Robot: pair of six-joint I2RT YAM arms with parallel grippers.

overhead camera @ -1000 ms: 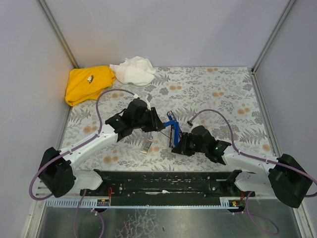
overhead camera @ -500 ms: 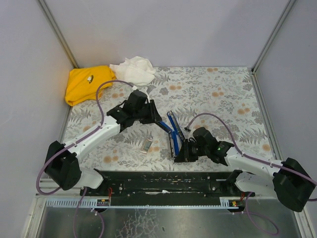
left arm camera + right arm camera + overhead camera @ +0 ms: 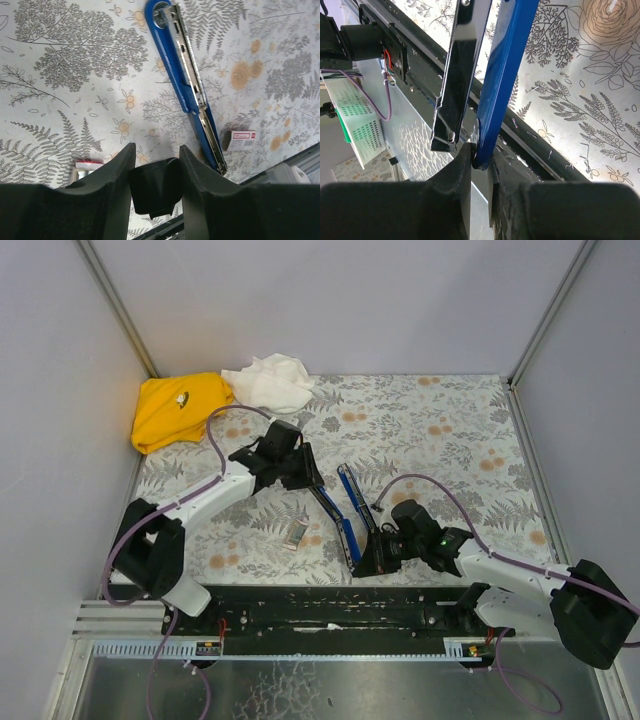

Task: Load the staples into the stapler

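The left pincer [image 3: 156,148] seemingly half-hides the staples [image 3: 85,167].

The top external camera is fixed high at 6 o'clock and looks down toward 12 o'clock over the whole table [image 3: 450,430]. The left wrist camera faces the tabletop at close range. The right wrist camera is closer still. All three views share the stapler [image 3: 350,495].

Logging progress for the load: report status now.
Left gripper partly closed on stapler's end. Right gripper shut on opened blue-and-black stapler. Small whitish red-printed staple box lies beside it, ungripped. Nothing blocking.
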